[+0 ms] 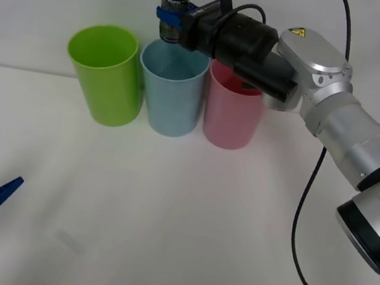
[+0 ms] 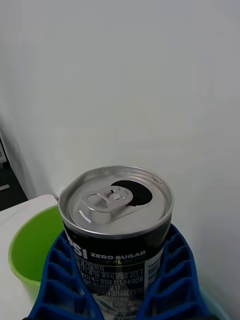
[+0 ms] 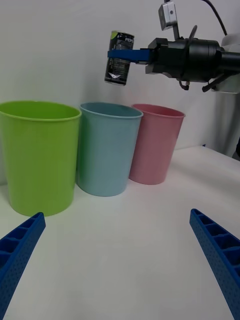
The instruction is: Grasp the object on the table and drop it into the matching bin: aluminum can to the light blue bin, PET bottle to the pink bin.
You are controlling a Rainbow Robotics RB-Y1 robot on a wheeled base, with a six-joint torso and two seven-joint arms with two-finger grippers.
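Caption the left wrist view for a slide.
Right gripper holds the aluminum can above the light blue bin.

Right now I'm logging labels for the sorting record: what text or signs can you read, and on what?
"ZERO SUGAR": on the aluminum can held in the right gripper.
"SI": the end of a cut-off brand word above it.
Fine print below: too small to read.
Yellow warning triangle: on the right arm.

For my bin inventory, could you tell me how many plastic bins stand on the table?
3, in a row at the table's far edge: lime green bin on the left, light blue bin in the middle, pink bin on the right.
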